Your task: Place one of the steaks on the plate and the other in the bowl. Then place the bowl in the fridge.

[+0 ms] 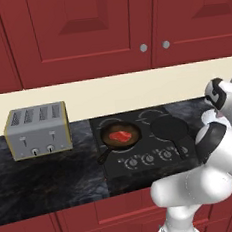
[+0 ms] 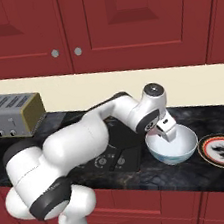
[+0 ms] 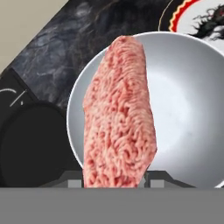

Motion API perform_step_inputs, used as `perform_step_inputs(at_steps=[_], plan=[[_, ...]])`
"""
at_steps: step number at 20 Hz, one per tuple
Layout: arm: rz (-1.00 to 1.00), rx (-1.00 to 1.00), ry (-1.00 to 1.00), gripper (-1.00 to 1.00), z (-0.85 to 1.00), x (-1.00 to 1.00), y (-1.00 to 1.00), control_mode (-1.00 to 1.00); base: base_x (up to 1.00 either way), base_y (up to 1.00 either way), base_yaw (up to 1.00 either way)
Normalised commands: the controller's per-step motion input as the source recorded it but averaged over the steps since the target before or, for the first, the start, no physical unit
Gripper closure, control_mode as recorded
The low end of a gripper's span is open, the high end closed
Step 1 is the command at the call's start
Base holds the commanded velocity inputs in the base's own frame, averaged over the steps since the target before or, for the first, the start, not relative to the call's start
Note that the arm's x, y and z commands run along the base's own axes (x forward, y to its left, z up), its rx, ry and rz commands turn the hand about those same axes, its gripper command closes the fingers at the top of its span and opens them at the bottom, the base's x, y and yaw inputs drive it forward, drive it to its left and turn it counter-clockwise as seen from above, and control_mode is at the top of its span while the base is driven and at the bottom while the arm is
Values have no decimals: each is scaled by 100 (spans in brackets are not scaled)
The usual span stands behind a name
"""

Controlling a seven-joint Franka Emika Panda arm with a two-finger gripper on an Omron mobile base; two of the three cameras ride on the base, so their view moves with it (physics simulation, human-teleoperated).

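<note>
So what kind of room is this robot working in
A home kitchen, rendered rather than real. Red cabinets hang above a dark stone counter that carries a toaster and a built-in cooktop, with a steak lying in a frying pan on one burner.
</note>
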Motion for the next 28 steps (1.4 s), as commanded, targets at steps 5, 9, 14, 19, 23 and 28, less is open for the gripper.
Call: perform_step_inputs(at_steps=[5, 9, 14, 19, 23, 28], plan=[[0, 0, 0, 100, -22, 0, 0, -100, 0, 0, 0], [0, 0, 1, 100, -34, 0, -1, -100, 0, 0, 0], [0, 0, 0, 100, -29, 0, -10, -100, 0, 0, 0], [0, 0, 0, 100, -11, 0, -25, -100, 0, 0, 0], [0, 0, 0, 100, -9, 5, -24, -100, 0, 0, 0], [0, 0, 0, 100, 0, 0, -13, -100, 0, 0, 0]])
